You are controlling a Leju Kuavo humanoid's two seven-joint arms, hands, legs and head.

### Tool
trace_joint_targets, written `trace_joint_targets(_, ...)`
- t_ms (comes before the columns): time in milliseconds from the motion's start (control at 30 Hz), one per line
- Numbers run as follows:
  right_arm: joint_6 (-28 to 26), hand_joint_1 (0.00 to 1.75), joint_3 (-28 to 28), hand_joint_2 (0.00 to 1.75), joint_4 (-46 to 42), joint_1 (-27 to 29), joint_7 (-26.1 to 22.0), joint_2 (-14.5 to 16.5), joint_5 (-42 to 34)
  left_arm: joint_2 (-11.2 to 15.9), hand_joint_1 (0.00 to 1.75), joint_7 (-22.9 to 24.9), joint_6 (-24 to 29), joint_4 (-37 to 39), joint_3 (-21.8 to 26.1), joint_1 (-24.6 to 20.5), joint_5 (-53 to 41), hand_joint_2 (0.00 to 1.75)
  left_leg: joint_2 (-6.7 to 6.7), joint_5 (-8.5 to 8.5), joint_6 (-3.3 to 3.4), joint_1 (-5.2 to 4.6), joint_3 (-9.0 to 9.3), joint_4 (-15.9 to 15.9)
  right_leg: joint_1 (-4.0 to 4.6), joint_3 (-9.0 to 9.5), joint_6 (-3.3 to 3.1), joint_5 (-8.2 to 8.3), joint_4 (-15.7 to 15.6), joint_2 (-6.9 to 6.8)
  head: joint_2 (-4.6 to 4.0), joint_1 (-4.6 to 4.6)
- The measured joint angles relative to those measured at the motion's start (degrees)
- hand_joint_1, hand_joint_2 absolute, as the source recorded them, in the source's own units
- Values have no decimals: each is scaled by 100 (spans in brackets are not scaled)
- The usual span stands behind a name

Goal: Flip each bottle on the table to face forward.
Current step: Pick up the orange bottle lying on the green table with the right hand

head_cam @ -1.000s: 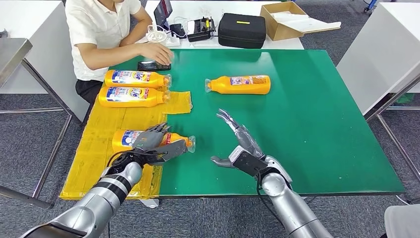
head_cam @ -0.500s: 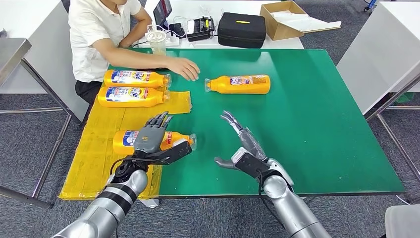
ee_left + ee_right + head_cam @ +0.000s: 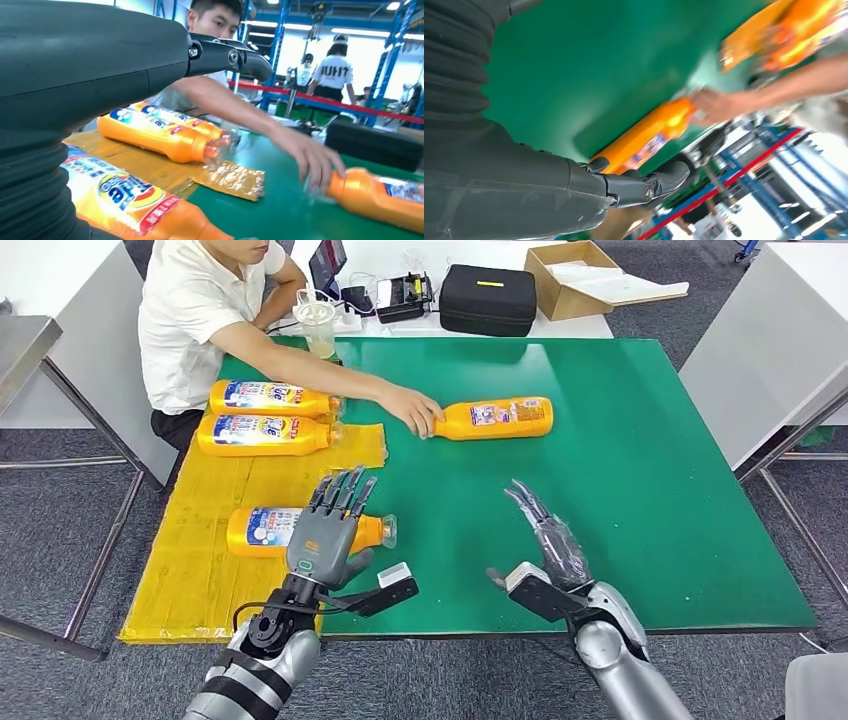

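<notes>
Green matting covers the bench [image 3: 640, 490], and along its left side we see a strip of yellow sheeting [image 3: 200, 550] on which three orange bottles lie on their sides. Two of them, the far bottle [image 3: 270, 398] and the second bottle [image 3: 262, 435], lie side by side at the far end of the sheeting, caps pointing right and printed labels facing up. The near bottle [image 3: 268, 529] lies alone closer to us, label up, its clear cap just over the edge of the sheeting.

We find the left hand [image 3: 325, 540] raised above the near bottle with its fingers spread and straight; it is released and grasps nothing. In the left wrist view the near bottle's label lies just under the hand's ribbed cover, but we cannot tell whether the two touch. The right hand [image 3: 548, 545] hovers over bare green matting near the front edge of the bench, likewise released, fingers extended and apart.

A fourth bottle [image 3: 497, 418] lies on its side on the green matting, well apart from both hands, with its neck pointing left. A person [image 3: 200, 320] in a white shirt sits at the far left corner of the bench and reaches across it; the person's hand [image 3: 412, 410] rests on the neck end of the fourth bottle.

Beyond the bench stands a white table bearing a black case [image 3: 488, 300] and an open cardboard box [image 3: 570, 280].
</notes>
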Motion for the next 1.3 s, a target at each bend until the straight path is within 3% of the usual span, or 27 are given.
trace_joint_targets(133,-147,0,-326,175,-220,314,229,-286,372,50,0,-185,-339,-418,-129,228,307,175,-6,0,0,0,0,0,1,0,0,0,-1,-6,0,-3)
trace_joint_targets(267,-494,0,-727,175,-368,533,733,-661,1293,100,0,-405,-567,-763,-214,445,847,175,-2,0,0,-1,-4,-1,0,-1,0,1,0,-4,0,-2)
trace_joint_targets(533,-734,0,-1141,175,-270,346,1314,-1290,2463,98,0,-944,-586,-1157,-344,698,1764,175,2,2,3,-7,-3,0,-4,-2,4,4,0,-1,0,-3)
trace_joint_targets(700,-737,0,-1136,175,-16,182,1474,-1519,2636,7,0,-1258,-843,-1297,-605,865,2460,175,1,2,3,-7,-3,0,-4,-1,5,4,0,-1,0,-2)
trace_joint_targets(1167,-724,0,-842,175,763,-361,1292,-1294,2379,-43,0,-1288,-683,-1306,-947,797,2551,175,2,4,3,-5,0,-1,-1,1,4,5,0,-1,0,-3)
trace_joint_targets(1300,-675,0,-349,175,1371,-839,1071,-849,2050,-70,0,-1332,-736,-1245,-1085,678,2806,175,2,6,4,-3,0,-1,-1,2,4,5,1,-1,0,-2)
